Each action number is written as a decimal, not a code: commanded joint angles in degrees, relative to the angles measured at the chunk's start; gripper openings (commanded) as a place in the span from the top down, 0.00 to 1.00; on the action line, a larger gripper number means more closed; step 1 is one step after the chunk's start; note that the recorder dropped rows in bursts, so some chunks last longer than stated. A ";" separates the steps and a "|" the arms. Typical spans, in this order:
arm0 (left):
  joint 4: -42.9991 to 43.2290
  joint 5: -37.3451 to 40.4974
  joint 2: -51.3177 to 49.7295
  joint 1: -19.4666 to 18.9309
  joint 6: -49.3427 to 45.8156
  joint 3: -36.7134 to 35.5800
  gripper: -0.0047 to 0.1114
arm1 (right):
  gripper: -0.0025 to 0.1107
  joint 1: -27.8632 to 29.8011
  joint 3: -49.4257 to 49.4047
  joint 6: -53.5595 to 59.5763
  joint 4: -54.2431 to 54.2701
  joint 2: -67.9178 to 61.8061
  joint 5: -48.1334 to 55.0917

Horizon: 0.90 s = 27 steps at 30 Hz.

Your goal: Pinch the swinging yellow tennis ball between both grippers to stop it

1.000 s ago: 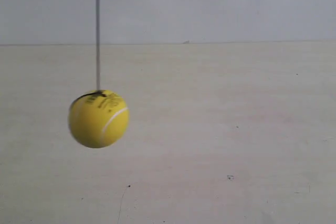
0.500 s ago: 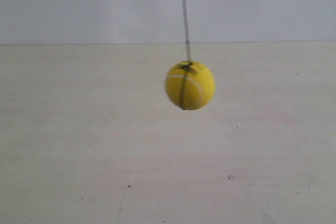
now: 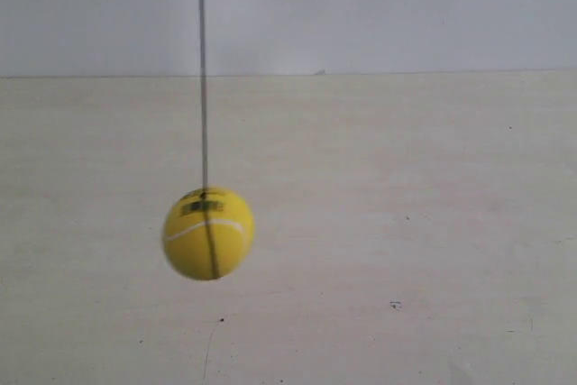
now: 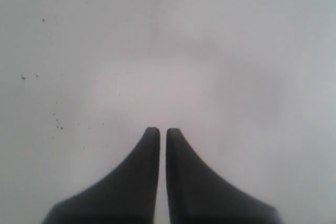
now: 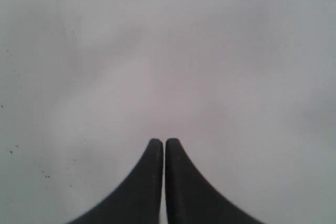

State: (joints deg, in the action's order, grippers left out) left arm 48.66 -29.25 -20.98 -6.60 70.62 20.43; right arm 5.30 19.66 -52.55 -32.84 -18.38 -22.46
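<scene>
The yellow tennis ball point(image 3: 207, 233) hangs on a thin dark string point(image 3: 203, 69) in the left half of the exterior view, above the pale table. Its white seam and a dark print face the camera. Neither arm appears in the exterior view. In the left wrist view my left gripper point(image 4: 163, 130) is shut, its black wedge fingers nearly touching over bare pale surface. My right gripper point(image 5: 165, 141) is shut the same way in the right wrist view. The ball shows in neither wrist view.
A pale wooden table point(image 3: 406, 223) with small dark specks fills the lower exterior view, and a plain grey wall point(image 3: 379, 6) stands behind it. Both wrist views show only a blurred light surface with a few specks.
The ball swung from the left to the middle and further back, then returned to the left and lower, nearer the camera. The string moved with it.
</scene>
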 commanded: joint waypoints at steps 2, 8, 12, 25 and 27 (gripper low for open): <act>16.34 -1.60 -10.13 -0.15 10.30 4.75 0.92 | 0.98 0.36 4.27 -0.99 -3.19 -11.69 2.12; 23.15 -8.92 -21.27 -0.15 13.97 6.63 0.92 | 0.98 -1.47 4.51 -7.55 -12.58 -24.78 -0.28; 32.54 -11.25 -28.68 -0.15 22.15 8.44 0.92 | 0.98 -4.49 4.51 -10.87 -20.26 -33.17 -2.99; 37.21 -21.78 -47.50 2.12 20.49 10.03 0.92 | 0.98 -6.53 7.26 -20.00 -40.58 -50.37 -19.33; 37.21 -21.78 -48.40 4.06 17.81 10.03 0.92 | 0.98 -6.53 7.36 -20.43 -41.21 -50.80 -20.40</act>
State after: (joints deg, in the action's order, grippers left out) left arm 85.69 -49.95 -68.10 -4.82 91.69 29.98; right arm -1.15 26.38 -71.60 -71.33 -68.47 -40.57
